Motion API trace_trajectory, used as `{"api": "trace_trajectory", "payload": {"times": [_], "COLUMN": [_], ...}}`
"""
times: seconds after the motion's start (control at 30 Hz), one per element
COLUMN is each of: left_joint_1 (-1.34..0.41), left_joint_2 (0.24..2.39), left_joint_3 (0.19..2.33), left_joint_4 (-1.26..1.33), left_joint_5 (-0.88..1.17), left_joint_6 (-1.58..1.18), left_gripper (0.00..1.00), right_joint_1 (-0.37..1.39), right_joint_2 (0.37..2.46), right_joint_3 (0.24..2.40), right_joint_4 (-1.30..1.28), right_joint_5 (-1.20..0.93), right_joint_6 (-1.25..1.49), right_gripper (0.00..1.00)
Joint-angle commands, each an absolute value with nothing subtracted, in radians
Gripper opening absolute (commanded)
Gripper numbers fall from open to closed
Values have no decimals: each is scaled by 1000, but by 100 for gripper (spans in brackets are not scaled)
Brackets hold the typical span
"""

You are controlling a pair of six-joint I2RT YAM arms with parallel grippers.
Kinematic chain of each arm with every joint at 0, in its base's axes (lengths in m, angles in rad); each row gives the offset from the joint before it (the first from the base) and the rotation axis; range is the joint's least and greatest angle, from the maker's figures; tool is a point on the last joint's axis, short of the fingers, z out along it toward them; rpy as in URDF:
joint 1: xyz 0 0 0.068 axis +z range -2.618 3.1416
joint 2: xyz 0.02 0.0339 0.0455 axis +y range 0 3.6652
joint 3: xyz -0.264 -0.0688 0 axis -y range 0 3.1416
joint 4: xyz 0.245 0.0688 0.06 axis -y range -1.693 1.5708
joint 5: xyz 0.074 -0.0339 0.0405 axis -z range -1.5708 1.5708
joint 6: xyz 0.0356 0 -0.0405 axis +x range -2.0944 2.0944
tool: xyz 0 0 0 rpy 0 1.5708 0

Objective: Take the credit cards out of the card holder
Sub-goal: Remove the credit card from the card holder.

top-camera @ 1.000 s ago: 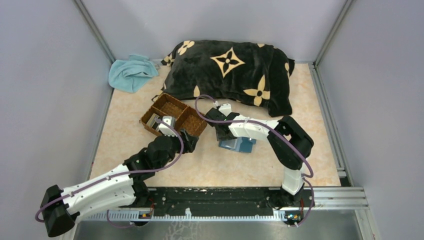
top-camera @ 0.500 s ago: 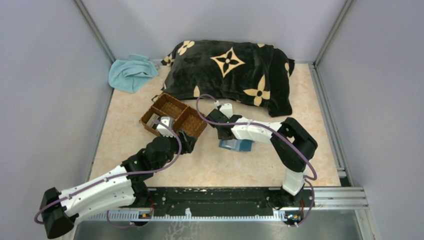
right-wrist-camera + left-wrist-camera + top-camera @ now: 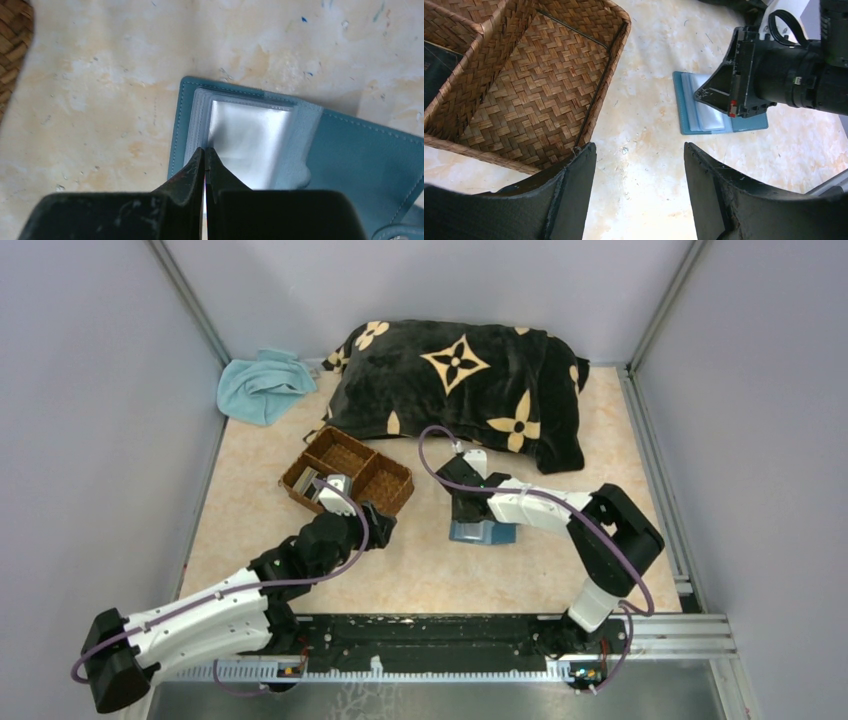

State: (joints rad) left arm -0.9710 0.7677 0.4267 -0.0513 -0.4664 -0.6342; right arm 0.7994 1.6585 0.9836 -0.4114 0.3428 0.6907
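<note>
Under the tips of the right pincer (image 3: 205, 150) lies the card holder (image 3: 360, 165), spread open and flat on the pale worktop (image 3: 100, 100). Its teal cover faces down and its stack of clear sleeves (image 3: 250, 135) faces up. That pincer is closed, with the two dark fingers pressed together. Their tips meet at the left edge of the top sleeve, about midway along it. Whether they have pinched anything thin between them, I cannot tell. The top sleeve shows a silvery grey sheen, and whether it is filled is not clear from where I stand.

Off to that pincer's left, well apart, the left pincer (image 3: 639, 165) hangs with its fingers spread and only bare worktop between them. Just beyond it and a little to its left sits a brown woven tray (image 3: 534, 90), and the compartment nearest that pincer has nothing in it. Something dark and flat lies in the next compartment, mostly cut off from view.

Further back, past both pincers, a black pillow with tan flower shapes (image 3: 460, 380) rests against the rear wall. A crumpled light blue cloth (image 3: 262, 385) lies beside it in the corner.
</note>
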Motion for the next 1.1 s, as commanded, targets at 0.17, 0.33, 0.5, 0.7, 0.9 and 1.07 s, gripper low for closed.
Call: {"api": "trace_trajectory", "payload": {"times": [0.17,0.33,0.5,0.7,0.9,1.07], "left_joint_1": [-976,-976,-976,-976,-976,-976], "left_joint_2": [778,813,884,839,747,680], "left_joint_3": [422,399,422,428,417,384], "left_joint_4": [-2,108,146,118,22,-4], "left_joint_5": [-434,-349,-303,-342,-399,-435], "left_joint_6": [-640,-636,-652,-651,-647,-651], "left_gripper": [71,71,70,71,71,71], "right_joint_1": [732,695,704,778,838,839], "right_joint_2": [1461,1385,1386,1462,1605,1669], "right_joint_3": [896,832,839,943,1059,1058], "right_joint_4": [-453,-467,-486,-497,-536,-551], "right_joint_5": [308,331,334,369,402,426], "right_joint_6": [664,648,624,618,609,623], "right_gripper": [0,0,22,48,66,64]}}
